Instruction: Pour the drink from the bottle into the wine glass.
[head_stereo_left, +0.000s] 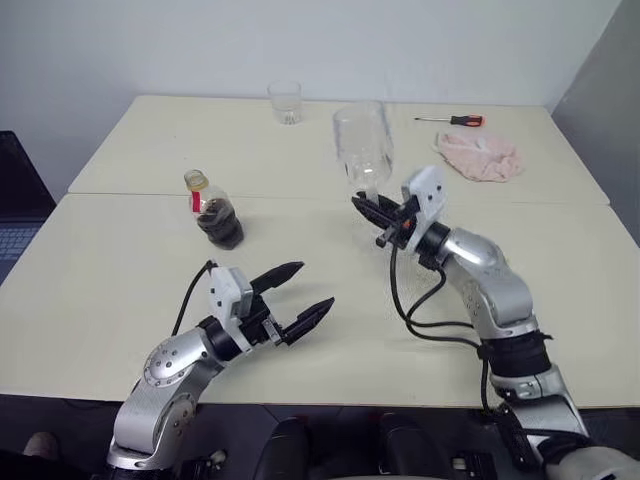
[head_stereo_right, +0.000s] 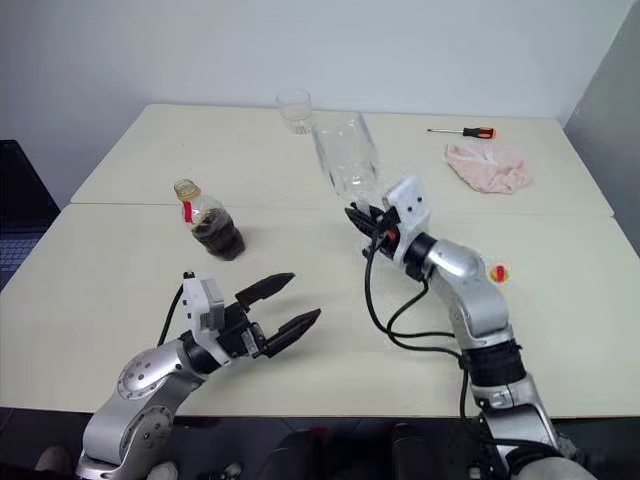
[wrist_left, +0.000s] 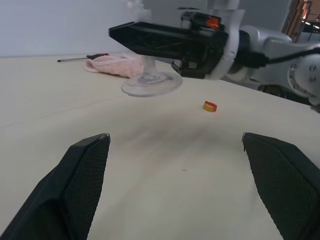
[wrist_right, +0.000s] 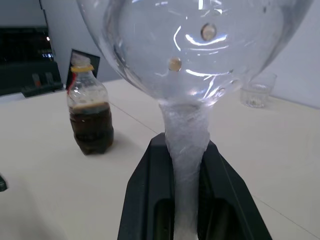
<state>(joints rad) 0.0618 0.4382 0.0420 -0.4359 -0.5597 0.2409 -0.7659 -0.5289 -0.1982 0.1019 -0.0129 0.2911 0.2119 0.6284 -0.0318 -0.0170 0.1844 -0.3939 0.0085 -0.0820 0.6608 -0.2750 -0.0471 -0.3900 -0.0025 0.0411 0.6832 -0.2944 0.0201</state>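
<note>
The wine glass (head_stereo_left: 363, 143) is empty and stands roughly upright past the table's middle. My right gripper (head_stereo_left: 370, 207) is shut on its thin stem (wrist_right: 186, 142), just below the bowl. Its flat foot (wrist_left: 151, 84) looks slightly off the table top. The bottle (head_stereo_left: 213, 210) stands to the left, apart from both grippers. The dark drink (wrist_right: 91, 127) fills its lower half, and a yellow ring shows at its neck. My left gripper (head_stereo_left: 300, 295) hovers open near the front edge, nothing between its fingers.
A short clear tumbler (head_stereo_left: 285, 101) stands at the back of the table (head_stereo_left: 120, 290). A red-handled screwdriver (head_stereo_left: 456, 120) and a pink cloth (head_stereo_left: 482, 156) lie at the back right. A small red-orange cap (head_stereo_right: 498, 272) lies beside my right forearm.
</note>
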